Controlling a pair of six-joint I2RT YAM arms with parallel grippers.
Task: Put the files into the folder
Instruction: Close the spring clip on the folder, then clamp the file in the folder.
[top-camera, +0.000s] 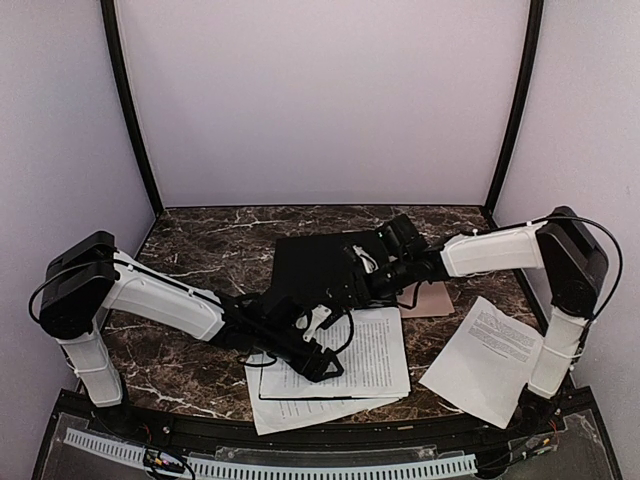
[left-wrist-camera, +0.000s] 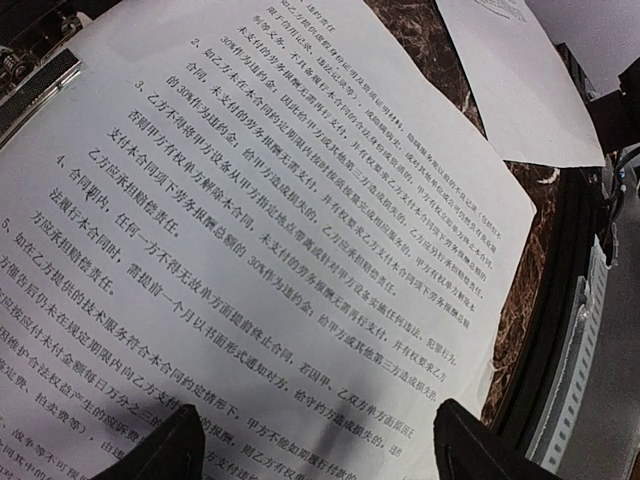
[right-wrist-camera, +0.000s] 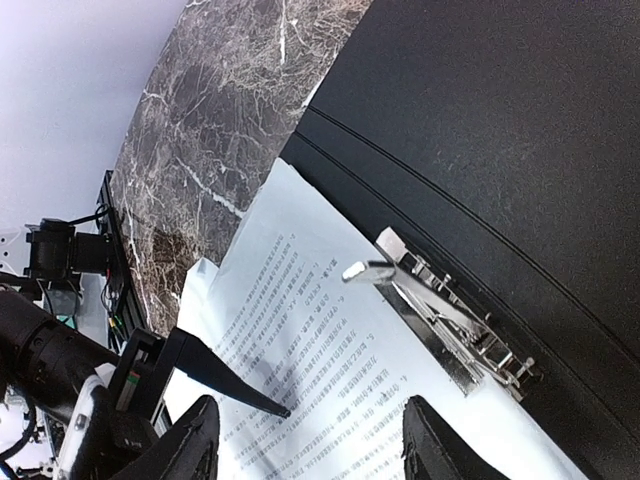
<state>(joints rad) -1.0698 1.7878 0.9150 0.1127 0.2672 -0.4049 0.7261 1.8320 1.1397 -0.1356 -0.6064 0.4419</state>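
left gripper (left-wrist-camera: 314, 442), fingers spread and pinching nothing, hangs over the files (left-wrist-camera: 300, 210) directly beneath.

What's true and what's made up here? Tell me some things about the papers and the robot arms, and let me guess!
1. One lone sheet lies on the right of the table, apart from the other papers. True.
2. The left gripper is squeezed shut on a paper. False: its fingers stand wide apart over the printed sheet.
3. The folder has a shiny metal clip inside. True.
4. The table is plain white. False: it is dark marble with white veins.
5. The papers are blank. False: they are full of small black print.
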